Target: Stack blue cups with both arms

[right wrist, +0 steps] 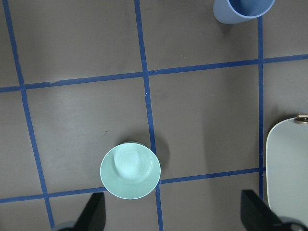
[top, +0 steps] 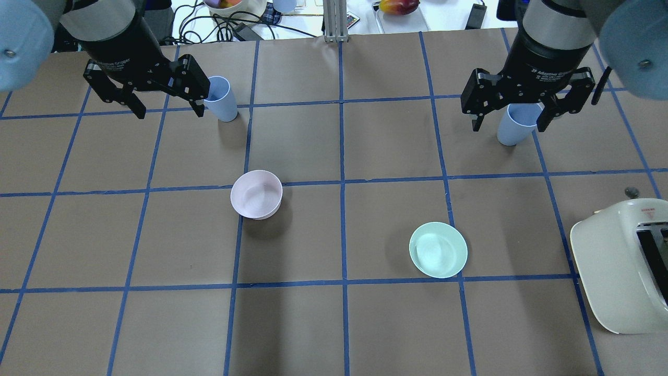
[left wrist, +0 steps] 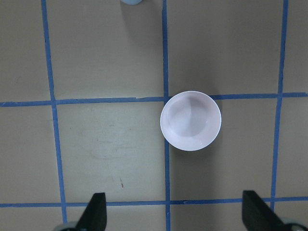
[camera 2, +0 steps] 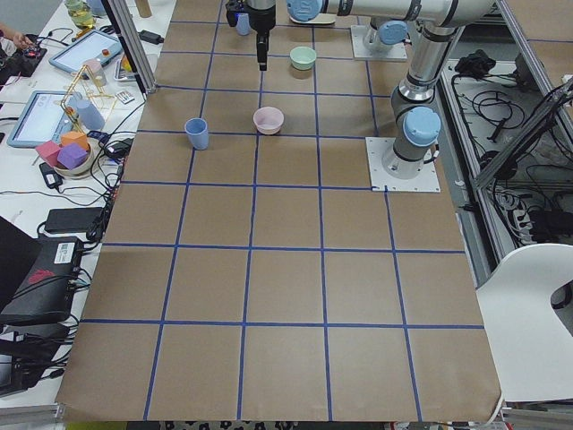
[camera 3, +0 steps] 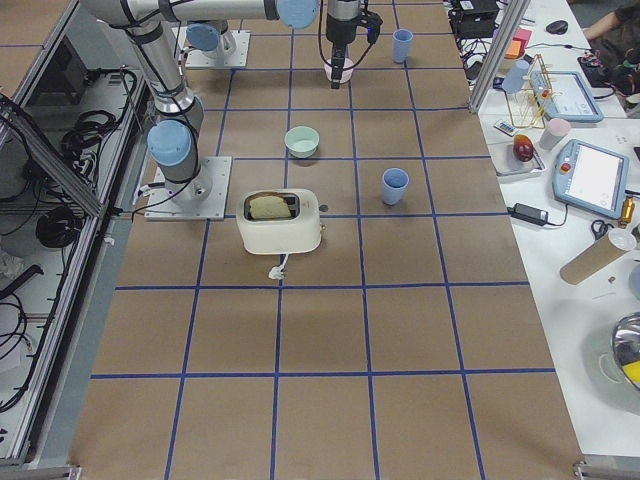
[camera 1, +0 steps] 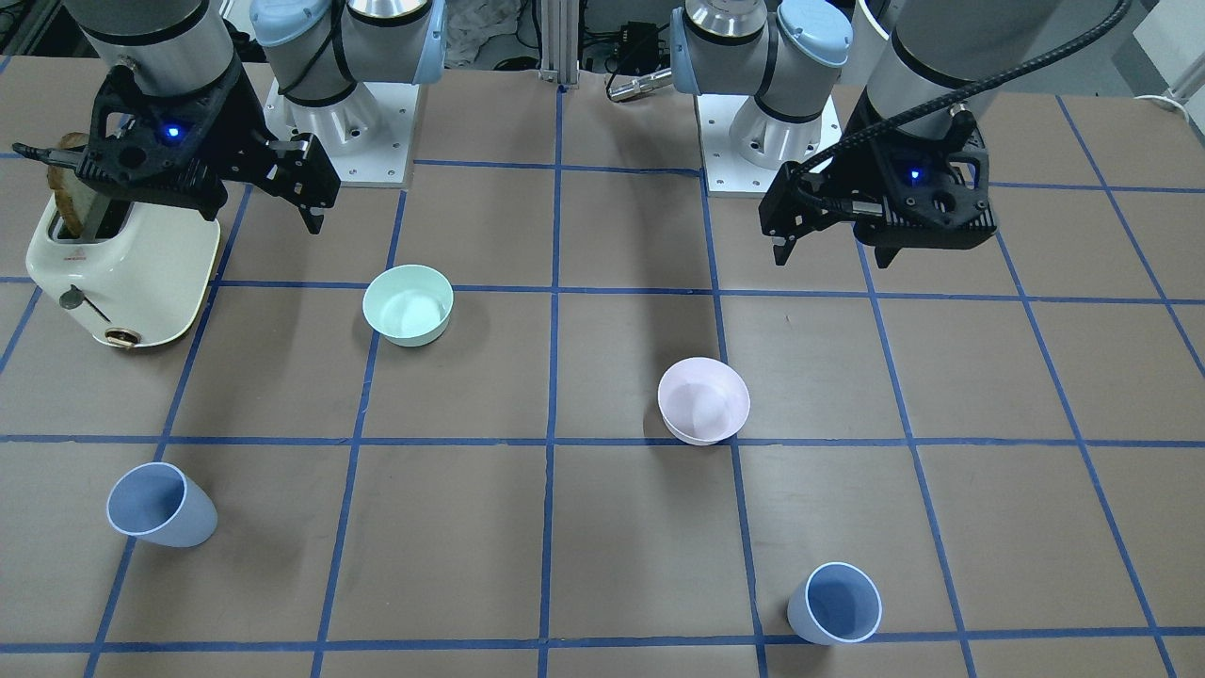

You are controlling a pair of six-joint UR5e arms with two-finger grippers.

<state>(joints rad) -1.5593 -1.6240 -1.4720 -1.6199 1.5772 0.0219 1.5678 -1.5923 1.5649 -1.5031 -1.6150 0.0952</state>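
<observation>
Two blue cups stand upright on the brown table. One (top: 222, 99) (camera 1: 836, 603) is on my left side, the other (top: 514, 125) (camera 1: 160, 506) on my right side. My left gripper (top: 168, 107) (camera 1: 783, 247) hangs open and empty high above the table, short of the left cup. Its wrist view shows its fingertips (left wrist: 96, 211) wide apart and only the cup's edge (left wrist: 131, 1). My right gripper (top: 509, 122) (camera 1: 311, 202) hangs open and empty, high up and short of the right cup (right wrist: 243, 9).
A pale pink bowl (top: 257, 194) (left wrist: 190, 120) sits left of centre. A mint-green bowl (top: 438, 249) (right wrist: 130, 169) sits right of centre. A cream toaster (top: 621, 266) (camera 1: 132, 273) holding bread stands at my right edge.
</observation>
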